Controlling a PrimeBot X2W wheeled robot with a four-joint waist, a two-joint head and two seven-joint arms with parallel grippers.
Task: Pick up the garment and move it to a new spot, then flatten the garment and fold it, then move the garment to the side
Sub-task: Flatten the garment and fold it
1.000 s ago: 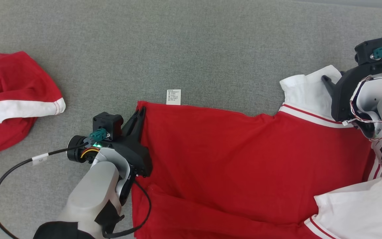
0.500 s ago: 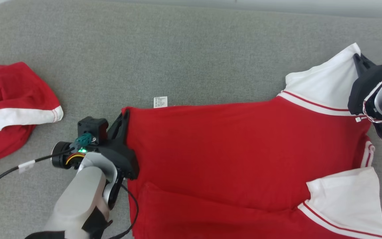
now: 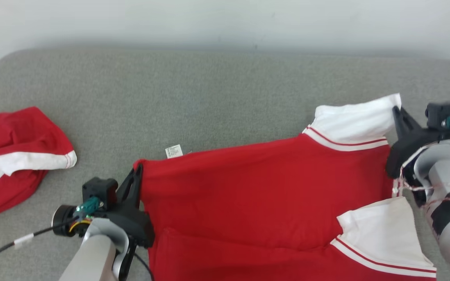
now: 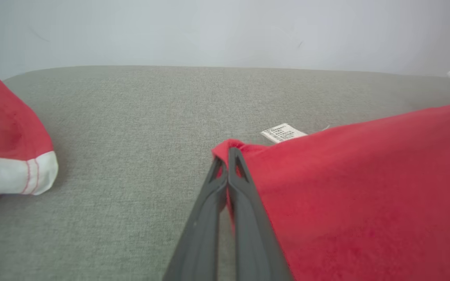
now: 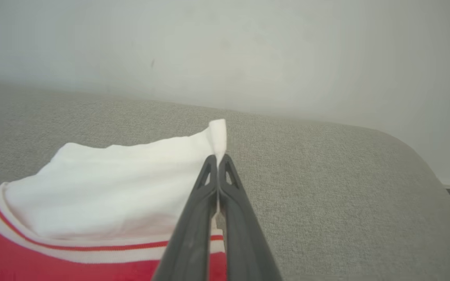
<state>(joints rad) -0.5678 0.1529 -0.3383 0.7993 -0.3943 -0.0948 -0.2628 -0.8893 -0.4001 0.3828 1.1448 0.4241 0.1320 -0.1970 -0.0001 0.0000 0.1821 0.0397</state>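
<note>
The garment (image 3: 256, 183) is a red shirt with white sleeves, spread across the grey cushion and stretched between both arms. My left gripper (image 3: 138, 168) is shut on its red hem corner, next to a small white care label (image 3: 173, 151). In the left wrist view the dark fingers (image 4: 227, 156) pinch that red corner (image 4: 231, 146). My right gripper (image 3: 396, 110) is shut on the far corner of the white sleeve (image 3: 354, 121). From the right wrist, the fingertips (image 5: 218, 160) clamp the white sleeve edge (image 5: 218, 134). A second white sleeve (image 3: 381, 230) lies at the lower right.
Another red and white piece of clothing (image 3: 10, 156) lies bunched at the left of the cushion (image 3: 209, 89), also seen from the left wrist (image 4: 2, 148). A pale wall (image 3: 225, 19) runs behind the cushion. A black cable (image 3: 10, 246) trails from my left wrist.
The right gripper closed on the white sleeve corner. Both grippers have drawn the shirt's far edge up off the cushion. The head camera tilted up, bringing the wall into view.
</note>
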